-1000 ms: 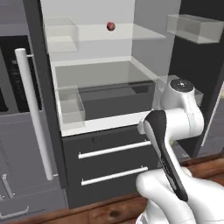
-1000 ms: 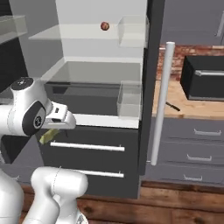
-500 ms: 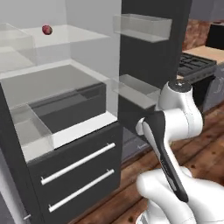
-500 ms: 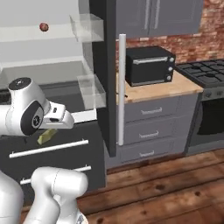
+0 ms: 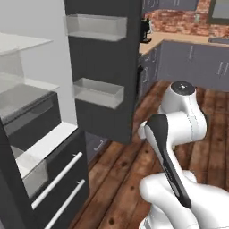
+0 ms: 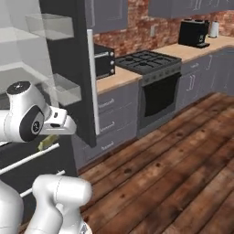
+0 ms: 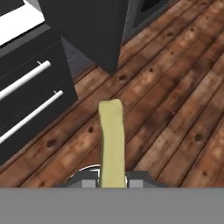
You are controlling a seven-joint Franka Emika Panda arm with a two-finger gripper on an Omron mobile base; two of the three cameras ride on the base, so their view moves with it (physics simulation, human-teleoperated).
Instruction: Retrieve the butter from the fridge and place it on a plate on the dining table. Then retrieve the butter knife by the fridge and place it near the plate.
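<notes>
The two-finger gripper [image 7: 113, 177] is seen closed on the small yellowish-olive stick of butter [image 7: 112, 140], which is clamped at its near end and juts straight out from between the jaws above the brown wooden plank floor [image 7: 175, 109]. From the right base view, the same yellowish stick [image 6: 47, 142] is glimpsed just beneath the white hand of the arm, in front of the fridge's dark lower drawers. The tall dark grey-black fridge [image 5: 40, 147] is shown standing open, with its white interior, clear shelves and two long white bar handles on the lower drawers [image 5: 58, 179]. Its dark door [image 5: 103, 67] is swung outward and carries two clear door bins [image 5: 98, 91]. In the hand view the drawer fronts with white bars [image 7: 26, 100] are seen at the upper left, well apart from the butter. Beyond the door, in the right base view, a black microwave [image 6: 104, 61] is set on a light wood counter, beside a black gas hob and oven [image 6: 153, 77], with a black coffee machine [image 6: 192, 33] farther along before a red brick wall [image 6: 137, 27].
</notes>
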